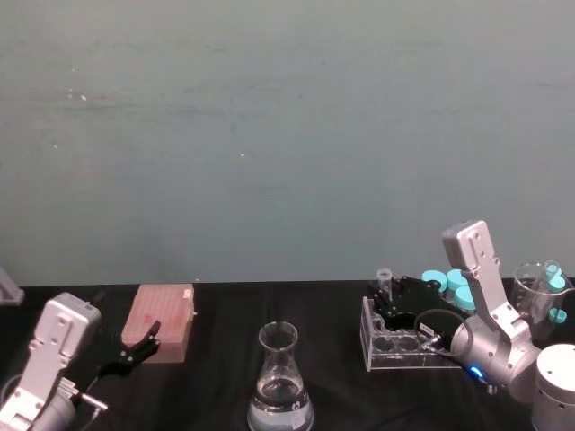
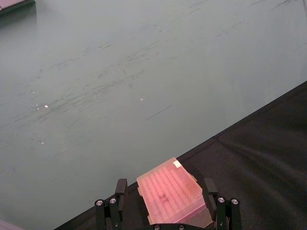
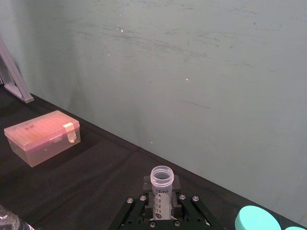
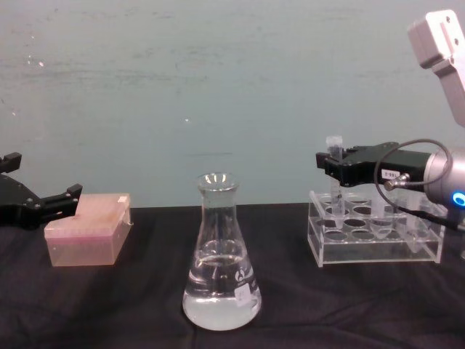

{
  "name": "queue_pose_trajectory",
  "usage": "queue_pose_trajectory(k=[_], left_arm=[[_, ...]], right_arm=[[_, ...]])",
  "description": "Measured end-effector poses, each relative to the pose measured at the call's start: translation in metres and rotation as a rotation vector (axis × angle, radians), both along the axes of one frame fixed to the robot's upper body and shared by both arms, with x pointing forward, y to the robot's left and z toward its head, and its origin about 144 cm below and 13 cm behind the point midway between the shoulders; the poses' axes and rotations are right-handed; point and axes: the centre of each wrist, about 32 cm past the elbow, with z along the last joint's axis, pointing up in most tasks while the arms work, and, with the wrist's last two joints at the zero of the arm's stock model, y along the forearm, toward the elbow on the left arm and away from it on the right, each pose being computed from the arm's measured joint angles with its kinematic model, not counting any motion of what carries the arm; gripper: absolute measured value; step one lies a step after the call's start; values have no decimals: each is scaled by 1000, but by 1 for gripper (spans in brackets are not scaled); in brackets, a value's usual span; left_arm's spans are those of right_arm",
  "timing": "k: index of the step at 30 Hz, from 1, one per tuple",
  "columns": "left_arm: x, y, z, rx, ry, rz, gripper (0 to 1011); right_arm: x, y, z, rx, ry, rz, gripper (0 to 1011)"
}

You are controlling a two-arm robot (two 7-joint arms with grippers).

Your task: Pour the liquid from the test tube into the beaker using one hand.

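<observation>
- Black cloth covers the surface [image 4: 349, 305], creased in places, and runs back to a plain grey-green wall [image 1: 269, 135] marked with faint scuffs and a few small white specks.
- Landmark: the beaker [image 4: 220, 254], a clear conical flask, stands upright at the front middle of the surface with clear liquid [image 4: 220, 302] pooled in its base.
- To the right of the beaker and farther back sits a clear acrylic rack [image 4: 374, 243] with round wells.
- The right tool [image 4: 334, 166] hovers over the rack's back-left corner, its black fingers pinching the test tube [image 4: 333, 145] just under the open rim; the tube is upright, its lower part down among the wells.
- The right wrist view shows the tube's [image 3: 161, 189] printed graduations between the fingers [image 3: 184, 203].
- Teal-capped tubes [image 1: 446, 283] stand behind the rack, farther right of the beaker.
- To the left of the beaker lies a pink lidded box [image 4: 87, 229].
- The left tool [image 2: 165, 203] hangs just left of that box, fingers spread with nothing between them, well apart from the beaker.
- A grey frame [image 3: 12, 72] leans against the wall at the far left.
</observation>
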Motion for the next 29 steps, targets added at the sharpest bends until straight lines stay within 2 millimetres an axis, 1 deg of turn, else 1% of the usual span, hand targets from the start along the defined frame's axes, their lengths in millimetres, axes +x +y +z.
queue_pose_trajectory(k=[5, 7, 8, 9, 10, 12, 13, 14, 15, 17, 19, 20, 22, 25, 27, 28, 29], left_arm=[[0, 0, 0, 0, 0, 0, 1000], [0, 0, 0, 0, 0, 0, 1000], [0, 0, 0, 0, 0, 0, 1000], [0, 0, 0, 0, 0, 0, 1000], [0, 0, 0, 0, 0, 0, 1000], [0, 0, 0, 0, 0, 0, 1000], [0, 0, 0, 0, 0, 0, 1000], [0, 0, 0, 0, 0, 0, 1000], [0, 0, 0, 0, 0, 0, 1000], [0, 0, 0, 0, 0, 0, 1000], [0, 0, 0, 0, 0, 0, 1000], [0, 0, 0, 0, 0, 0, 1000], [0, 0, 0, 0, 0, 0, 1000], [0, 0, 0, 0, 0, 0, 1000], [0, 0, 0, 0, 0, 0, 1000], [0, 0, 0, 0, 0, 0, 1000], [0, 0, 0, 0, 0, 0, 1000]], right_arm=[[0, 0, 0, 0, -1, 0, 205], [1, 0, 0, 0, -2, -1, 222], [1, 0, 0, 0, -2, -1, 272], [1, 0, 0, 0, -2, -1, 289], [1, 0, 0, 0, -3, -1, 352], [1, 0, 0, 1, -3, -1, 385], [1, 0, 0, 1, -3, -1, 431], [1, 0, 0, 1, -3, -1, 431], [1, 0, 0, 1, -3, -1, 490], [1, 0, 0, 1, -3, -1, 529], [1, 0, 0, 1, -3, -1, 614], [1, 0, 0, 1, -4, -1, 634], [1, 0, 0, 1, -4, -1, 715], [1, 0, 0, 1, -4, -1, 785], [1, 0, 0, 1, -4, -1, 863], [1, 0, 0, 1, -4, -1, 880], [1, 0, 0, 1, -5, -1, 929]])
